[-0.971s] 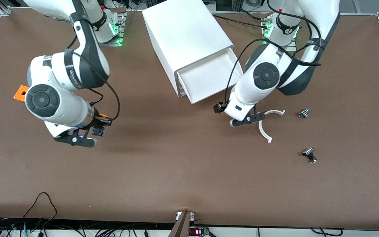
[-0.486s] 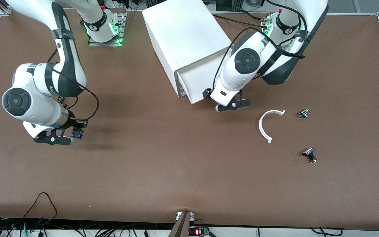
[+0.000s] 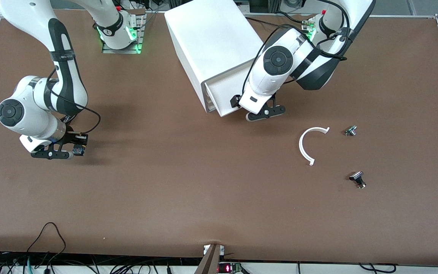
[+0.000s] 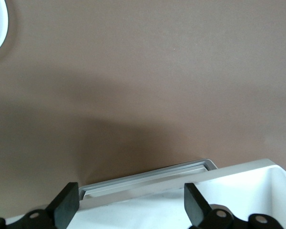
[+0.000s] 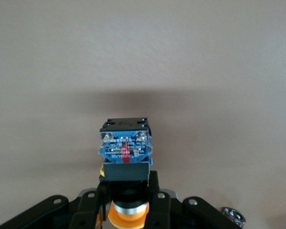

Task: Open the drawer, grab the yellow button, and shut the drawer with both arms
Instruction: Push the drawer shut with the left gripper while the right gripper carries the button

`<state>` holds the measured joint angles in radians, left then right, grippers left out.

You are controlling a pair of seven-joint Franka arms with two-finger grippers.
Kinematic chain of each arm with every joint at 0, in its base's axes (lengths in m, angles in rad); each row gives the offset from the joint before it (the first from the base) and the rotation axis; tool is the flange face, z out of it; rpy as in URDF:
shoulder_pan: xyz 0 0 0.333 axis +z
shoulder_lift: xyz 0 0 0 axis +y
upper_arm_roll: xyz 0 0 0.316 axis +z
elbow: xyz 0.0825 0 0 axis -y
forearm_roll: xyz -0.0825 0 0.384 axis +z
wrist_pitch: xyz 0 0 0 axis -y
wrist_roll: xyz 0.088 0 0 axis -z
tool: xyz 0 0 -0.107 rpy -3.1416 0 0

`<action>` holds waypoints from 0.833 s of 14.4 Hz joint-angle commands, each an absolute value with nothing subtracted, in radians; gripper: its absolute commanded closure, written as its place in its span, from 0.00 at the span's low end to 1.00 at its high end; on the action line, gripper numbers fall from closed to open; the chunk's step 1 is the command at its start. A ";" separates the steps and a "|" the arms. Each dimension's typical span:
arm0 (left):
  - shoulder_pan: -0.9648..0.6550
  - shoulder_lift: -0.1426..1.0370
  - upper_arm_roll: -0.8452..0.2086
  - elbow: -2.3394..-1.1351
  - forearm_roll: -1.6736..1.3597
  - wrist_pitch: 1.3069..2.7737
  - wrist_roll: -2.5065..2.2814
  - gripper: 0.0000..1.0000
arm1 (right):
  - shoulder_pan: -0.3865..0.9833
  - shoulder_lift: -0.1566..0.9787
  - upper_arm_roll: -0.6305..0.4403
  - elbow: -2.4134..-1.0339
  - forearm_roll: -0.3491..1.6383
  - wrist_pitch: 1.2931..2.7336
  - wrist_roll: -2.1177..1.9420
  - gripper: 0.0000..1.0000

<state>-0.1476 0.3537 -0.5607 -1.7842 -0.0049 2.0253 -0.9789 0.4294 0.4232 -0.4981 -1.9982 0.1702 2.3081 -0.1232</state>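
Bench (image 3: 188, 198): brown top carrying everything. White cabinet (image 3: 213, 42) sits at the bench edge along the robot bases, about midway, angled. Its top drawer (image 3: 224, 93) is well open; a good length of tray shows past the cabinet face.

Left arm: left gripper (image 3: 265, 113) sits at the drawer front, fingers spread wide with nothing between them. Left wrist view shows the two black fingers (image 4: 66, 206) just above the drawer's white rim (image 4: 248, 172), with bare bench past it.

Right arm: right gripper (image 3: 57, 152) hangs over the bench toward the right arm's end, clamped on the button (image 3: 77, 149). So the button is out of the drawer and in that grip.

Judgement: closing step in hand, barely begun. Next move calls for a straight push along the drawer's travel until the front sits flush; the angled cabinet might shift if pushed off-axis.

View differences: right wrist view alone shows the button's (image 5: 125, 151) black body, blue end and orange cap between the fingers. Front view alone shows the whole white curved strip (image 3: 305, 146) and two small metal parts (image 3: 350, 131) (image 3: 357, 179) at the left arm's end.
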 commanded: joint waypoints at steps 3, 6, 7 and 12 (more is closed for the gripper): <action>-0.135 0.319 -0.580 -1.822 -0.006 2.029 -1.024 0.02 | 0.414 0.489 -0.488 -2.022 0.248 2.387 -0.156 1.00; -0.115 0.318 -0.575 -1.812 -0.003 2.034 -1.025 0.02 | 0.411 0.535 -0.485 -2.019 0.252 2.430 -0.158 1.00; -0.115 0.319 -0.571 -1.812 0.006 2.039 -1.025 0.02 | 0.407 0.544 -0.485 -2.017 0.255 2.442 -0.161 1.00; -0.112 0.324 -0.569 -1.815 0.069 2.062 -1.039 0.02 | 0.400 0.589 -0.483 -2.000 0.383 2.445 -0.244 0.84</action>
